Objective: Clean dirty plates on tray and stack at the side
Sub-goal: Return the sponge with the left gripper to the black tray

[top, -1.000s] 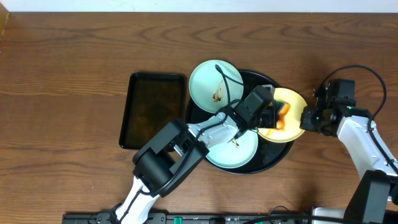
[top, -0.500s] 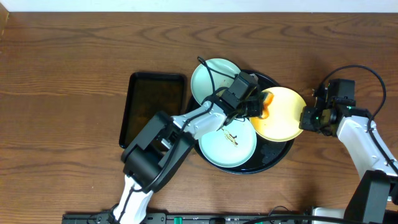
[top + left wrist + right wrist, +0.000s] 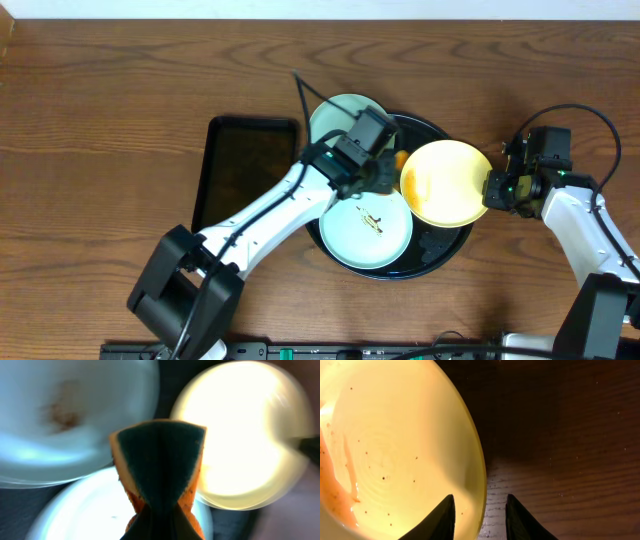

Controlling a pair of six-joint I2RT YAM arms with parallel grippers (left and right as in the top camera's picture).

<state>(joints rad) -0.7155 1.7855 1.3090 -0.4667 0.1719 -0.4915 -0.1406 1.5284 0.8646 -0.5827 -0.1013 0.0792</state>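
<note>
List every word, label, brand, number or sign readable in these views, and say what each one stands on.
No text can be read in any view.
The yellow plate, the upper mint plate, the lower mint plate, the round black tray, the rectangular tray and the sponge show no markings on the sides in view.
The dark rail at the bottom edge of the overhead view: any marking is too small to read.

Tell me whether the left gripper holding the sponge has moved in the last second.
Yes. The left gripper, shut on the sponge, has pulled off the yellow plate toward the middle of the black round tray, which stays put.
</note>
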